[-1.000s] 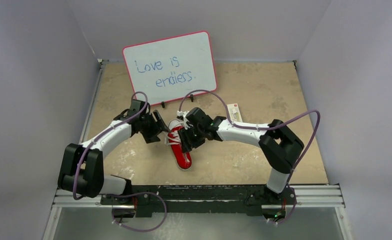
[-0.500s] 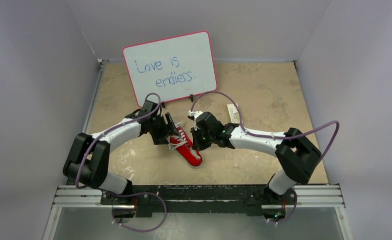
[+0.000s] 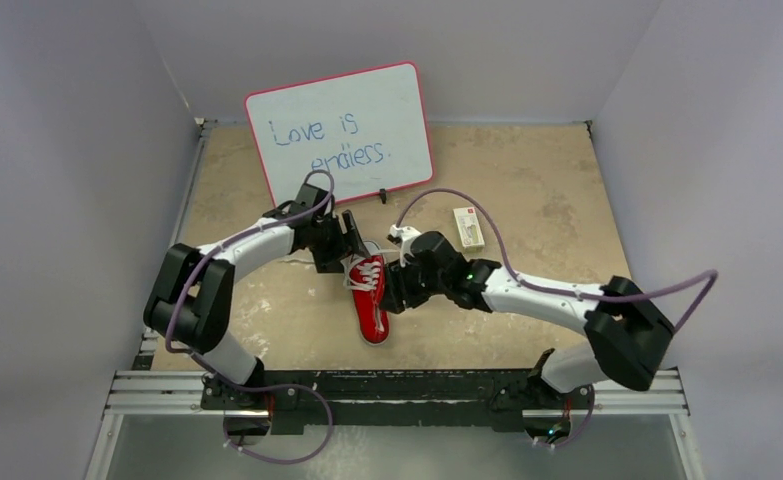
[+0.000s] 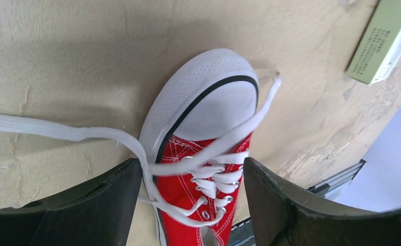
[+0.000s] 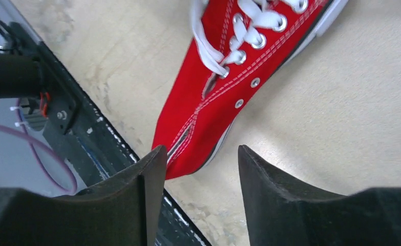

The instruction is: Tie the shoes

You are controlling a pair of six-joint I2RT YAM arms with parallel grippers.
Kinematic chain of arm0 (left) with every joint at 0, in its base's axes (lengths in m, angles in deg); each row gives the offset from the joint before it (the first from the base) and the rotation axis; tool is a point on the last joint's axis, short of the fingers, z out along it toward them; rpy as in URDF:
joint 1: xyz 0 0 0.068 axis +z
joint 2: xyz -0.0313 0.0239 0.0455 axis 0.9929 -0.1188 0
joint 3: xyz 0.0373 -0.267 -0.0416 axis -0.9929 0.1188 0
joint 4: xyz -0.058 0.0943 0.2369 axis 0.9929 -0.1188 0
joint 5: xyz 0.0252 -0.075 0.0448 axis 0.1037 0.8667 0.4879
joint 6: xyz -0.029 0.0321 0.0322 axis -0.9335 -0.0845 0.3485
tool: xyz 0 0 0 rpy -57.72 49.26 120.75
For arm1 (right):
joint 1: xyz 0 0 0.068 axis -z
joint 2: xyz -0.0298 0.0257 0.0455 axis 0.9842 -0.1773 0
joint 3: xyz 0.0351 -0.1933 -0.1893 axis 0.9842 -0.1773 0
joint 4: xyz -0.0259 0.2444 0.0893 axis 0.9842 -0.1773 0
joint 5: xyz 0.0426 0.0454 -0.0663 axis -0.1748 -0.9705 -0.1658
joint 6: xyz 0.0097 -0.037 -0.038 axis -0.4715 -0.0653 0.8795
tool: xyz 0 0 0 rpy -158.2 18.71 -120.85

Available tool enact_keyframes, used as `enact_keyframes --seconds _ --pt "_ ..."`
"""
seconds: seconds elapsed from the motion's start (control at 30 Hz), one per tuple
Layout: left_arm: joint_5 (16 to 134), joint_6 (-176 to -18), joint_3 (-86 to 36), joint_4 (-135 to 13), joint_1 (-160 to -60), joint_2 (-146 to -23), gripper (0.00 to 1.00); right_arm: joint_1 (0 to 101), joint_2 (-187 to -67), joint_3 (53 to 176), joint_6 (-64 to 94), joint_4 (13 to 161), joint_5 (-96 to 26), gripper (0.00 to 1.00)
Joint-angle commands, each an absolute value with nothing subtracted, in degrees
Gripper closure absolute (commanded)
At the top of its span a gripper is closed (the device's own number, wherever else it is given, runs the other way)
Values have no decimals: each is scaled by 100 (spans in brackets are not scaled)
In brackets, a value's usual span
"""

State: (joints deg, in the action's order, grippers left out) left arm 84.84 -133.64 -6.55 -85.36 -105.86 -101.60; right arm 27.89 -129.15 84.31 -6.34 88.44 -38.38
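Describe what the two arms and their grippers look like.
The left arm and right arm have white links between chunky black joints. A thin purple cable loops along each. The left gripper and right gripper each end in two blunt, matte black wedge fingers.

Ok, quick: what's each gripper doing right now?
Left gripper: open, holding nothing.
Right gripper: open, holding nothing.
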Motion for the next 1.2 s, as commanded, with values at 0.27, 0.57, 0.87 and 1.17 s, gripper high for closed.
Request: enact_keyframes --seconds 0.27,0.57,0.87,1.17 --pt "8060 -12150 -1042 -9919 -10022 -9248 28 3970 -12780 8999 2859 9219 -3943 34" --pt "8149 -12373 -888 -9731 -10005 -9246 29 3971 -14462 9972 5285 9152 -4219 35" --pt "8047 -12280 -821 -9788 -9918 -9305 30 3972 -15016 10390 4567 9275 -3760 80" --pt "8036 -12101 -752 -9580 -9910 -8988 23 3981 -13152 10081 2491 7761 -3299 100"
